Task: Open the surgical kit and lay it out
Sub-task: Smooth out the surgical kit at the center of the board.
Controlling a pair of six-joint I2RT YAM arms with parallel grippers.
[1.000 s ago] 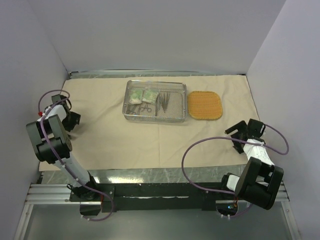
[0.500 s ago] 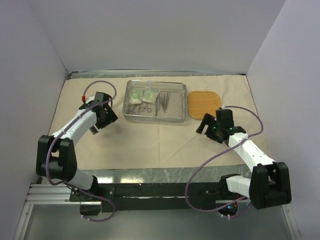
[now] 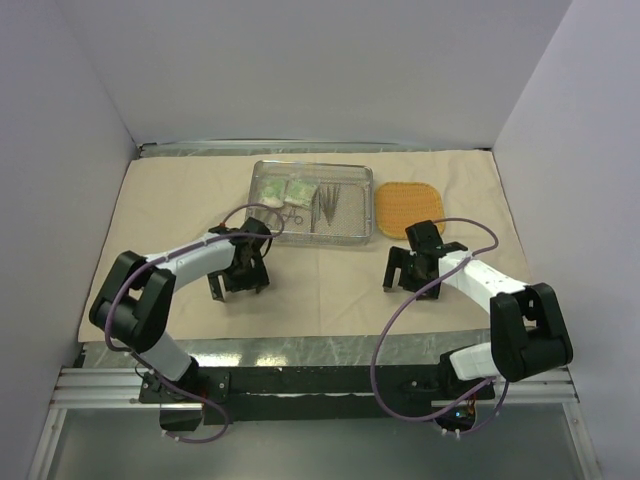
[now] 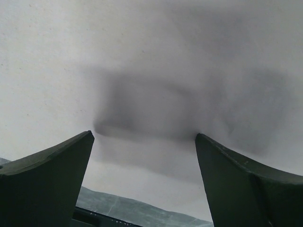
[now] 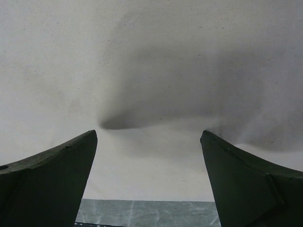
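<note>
The beige wrapping cloth (image 3: pixel 180 210) lies spread flat over the table. On it at the back stands the steel wire-mesh tray (image 3: pixel 262 236), holding two green-white packets (image 3: pixel 283 191), ring-handled forceps (image 3: pixel 291 214) and thin tweezers (image 3: pixel 330 203). My left gripper (image 3: pixel 237 285) hovers low over bare cloth just in front of the tray's left end, open and empty. My right gripper (image 3: pixel 413 279) stands open and empty over the cloth in front of the orange pad. Both wrist views show only cloth (image 4: pixel 151 71) (image 5: pixel 151 61) between the spread fingers (image 4: pixel 47 175) (image 5: pixel 246 175).
An orange rounded-square woven pad (image 3: pixel 408 208) lies on the cloth right of the tray. The cloth's near edge and a grey marbled table strip (image 3: pixel 320 350) run along the front. White walls close in the left, back and right sides.
Both arms have swung in from the outer sides of the table toward the middle and stayed low over the cloth. The right gripper has opened slightly wider.
</note>
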